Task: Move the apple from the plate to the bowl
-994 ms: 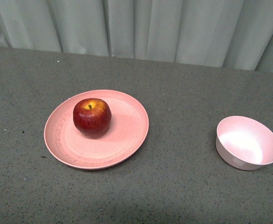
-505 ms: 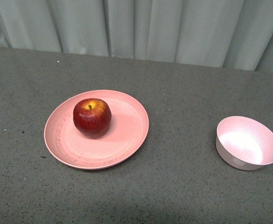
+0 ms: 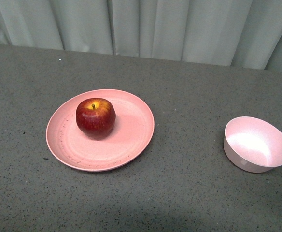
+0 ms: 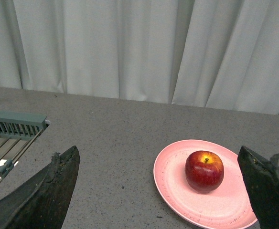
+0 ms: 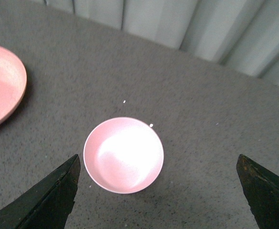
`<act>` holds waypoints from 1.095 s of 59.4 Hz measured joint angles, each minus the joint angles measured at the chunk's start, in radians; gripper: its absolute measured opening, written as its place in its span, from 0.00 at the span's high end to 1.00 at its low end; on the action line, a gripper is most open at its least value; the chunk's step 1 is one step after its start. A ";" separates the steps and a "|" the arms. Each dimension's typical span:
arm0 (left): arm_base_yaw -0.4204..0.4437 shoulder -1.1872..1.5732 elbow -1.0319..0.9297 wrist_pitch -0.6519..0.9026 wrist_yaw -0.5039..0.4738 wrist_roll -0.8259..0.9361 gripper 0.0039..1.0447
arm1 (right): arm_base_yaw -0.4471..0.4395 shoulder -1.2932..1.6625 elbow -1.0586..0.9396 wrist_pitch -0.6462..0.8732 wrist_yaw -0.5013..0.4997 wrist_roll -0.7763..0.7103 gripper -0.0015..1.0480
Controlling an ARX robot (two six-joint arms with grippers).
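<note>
Nothing on the table has changed place against its neighbours, but the whole scene sits a touch higher in the front view than half a second ago.

The round dark red apple (image 3: 95, 117) is glossy, with a yellow-orange patch around its short brown stem, which points up. It stands on the wide, shallow salmon-pink plate (image 3: 131, 130), off centre toward the plate's left and far side. Faint dark scuffs run along the plate's near rim. The small, deep pale pink bowl (image 3: 257, 142) stands well apart to the right on the speckled grey table (image 3: 189, 96), with a pale pleated curtain (image 3: 155, 24) behind.

Only the dark finger ends of each gripper show, cut off by the picture edges. One left finger (image 4: 266, 186) covers part of the plate's rim. A grey-green slotted rack (image 4: 15, 125) runs out of the left wrist view, and in the right wrist view just a slice of the plate appears.

The left gripper (image 4: 157, 150) is spread wide with nothing in it. The apple lies ahead of it, within the span of its fingers, nearer one than the other, touching neither. The right gripper (image 5: 157, 158) is likewise wide apart and holds nothing, short of the bowl ahead of it, well away from the apple.
</note>
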 joint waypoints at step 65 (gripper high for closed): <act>0.000 0.000 0.000 0.000 0.000 0.000 0.06 | 0.157 0.942 0.498 -0.138 0.009 -0.081 0.09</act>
